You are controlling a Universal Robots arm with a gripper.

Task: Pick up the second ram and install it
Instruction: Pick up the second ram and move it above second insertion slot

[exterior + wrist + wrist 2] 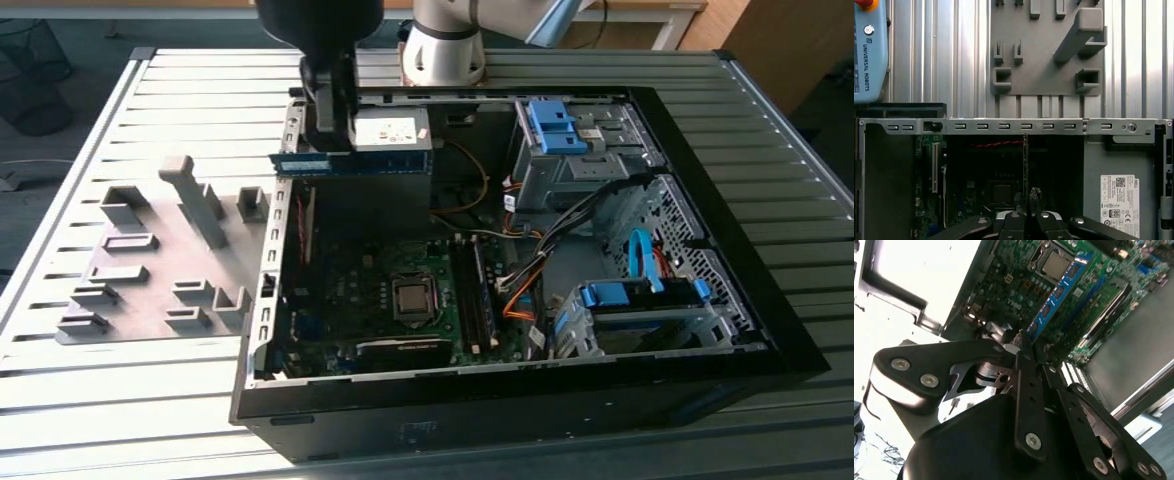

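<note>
Slatted metal table, 1 open PC case lying on it, 1 grey holder plate just beside the case on the exterior view's left. 1 arm, 1 gripper, fingers clamped nearly together on 1 ram stick. Stick is held level in the air over the case's far end, above the motherboard and clear of it. The grip sits toward the stick's end on the exterior view's left. In the second wrist view the stick runs out from the gripper, chips facing the camera, with the board and 1 CPU socket under it. In the first wrist view the stick shows edge-on as a thin line rising from the gripper. Holder plate is beyond the case rim. 2 blue drive caddies in the case. 1 blue pendant on the table.
</note>
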